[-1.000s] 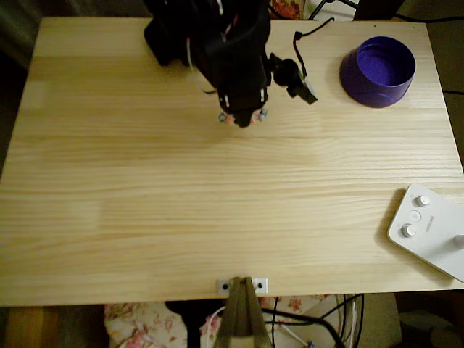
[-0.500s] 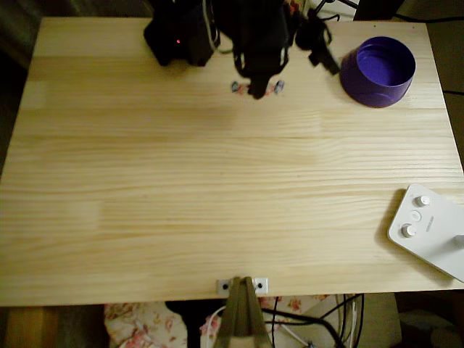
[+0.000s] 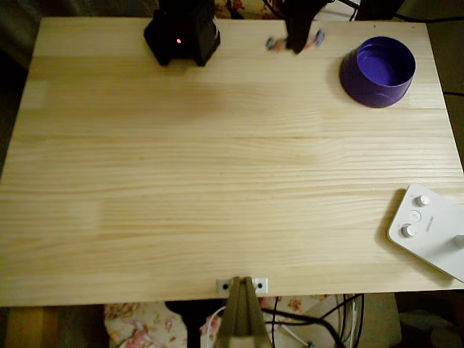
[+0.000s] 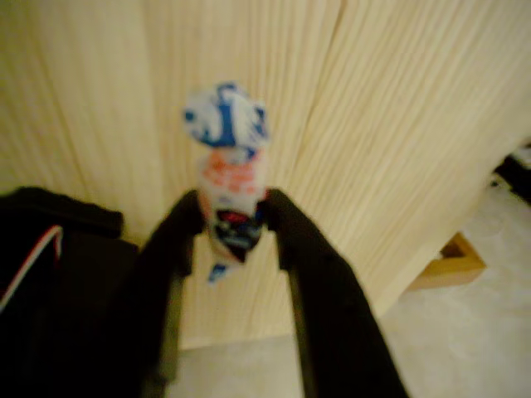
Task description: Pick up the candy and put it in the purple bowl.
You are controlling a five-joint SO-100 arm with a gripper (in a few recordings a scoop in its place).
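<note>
One candy clamped between gripper fingers, top centre of overhead view; purple bowl upper right.

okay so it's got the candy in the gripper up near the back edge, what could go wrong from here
The gripper pinches the candy around its middle, both ends sticking out, but it might still slip free. In the overhead view it hangs near the table's far edge, short of the purple bowl; a drop could roll off.

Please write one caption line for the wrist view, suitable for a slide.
Gripper shut on the candy, its blue twisted end sticking out above the wooden table.
</note>
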